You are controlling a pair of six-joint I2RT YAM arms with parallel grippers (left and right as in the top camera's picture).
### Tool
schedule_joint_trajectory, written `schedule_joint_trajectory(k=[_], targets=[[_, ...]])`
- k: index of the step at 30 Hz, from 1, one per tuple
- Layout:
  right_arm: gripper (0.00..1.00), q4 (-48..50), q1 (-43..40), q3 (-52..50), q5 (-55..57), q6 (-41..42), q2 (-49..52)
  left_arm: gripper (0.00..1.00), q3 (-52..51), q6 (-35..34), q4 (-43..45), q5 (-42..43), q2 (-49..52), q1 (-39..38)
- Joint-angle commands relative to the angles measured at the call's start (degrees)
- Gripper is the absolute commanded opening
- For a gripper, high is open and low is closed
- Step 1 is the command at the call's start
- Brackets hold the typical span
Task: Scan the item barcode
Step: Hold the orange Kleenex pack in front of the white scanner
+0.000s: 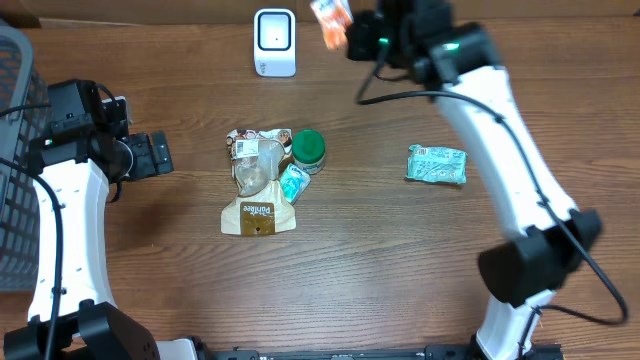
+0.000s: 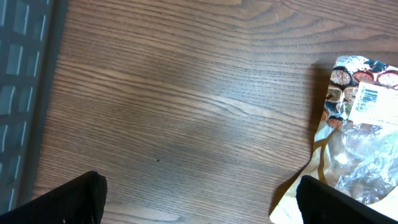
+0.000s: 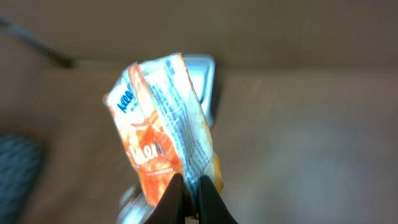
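Bare table (image 1: 380,270) spans the lower frame. At centre, a brown pouch (image 1: 258,215) and a green-lidded jar (image 1: 308,148) cluster together, and a teal packet (image 1: 437,165) lies apart at right. The left gripper (image 1: 165,155), mid-left, is released. The basket (image 1: 12,150) is cut off by the left edge. At top, the right gripper (image 1: 352,38) is clenched on the orange packet (image 1: 333,20), just right of the white scanner (image 1: 274,42). The packet's print is blurred.
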Motion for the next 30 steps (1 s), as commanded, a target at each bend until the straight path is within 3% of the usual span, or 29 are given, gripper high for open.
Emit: schedule_joint_trajectory(k=[1,4,17,30], targets=[[0.04,7.7,4.2,0.8,18.8,-12.7,6.5,0.99,0.5,-0.9,0.0,0.4,0.1,0.0],[0.04,17.2,6.4,0.8,22.2,-22.8,11.0,0.99,0.5,-0.9,0.0,0.4,0.1,0.0],[0.04,46.7,7.8,0.8,25.1,-48.8,27.5,1.00,0.5,-0.9,0.0,0.4,0.1,0.0],[0.04,50.1,8.8,0.8,25.1,-49.8,30.2,1.00,0.5,-0.9,0.0,0.4,0.1,0.0]])
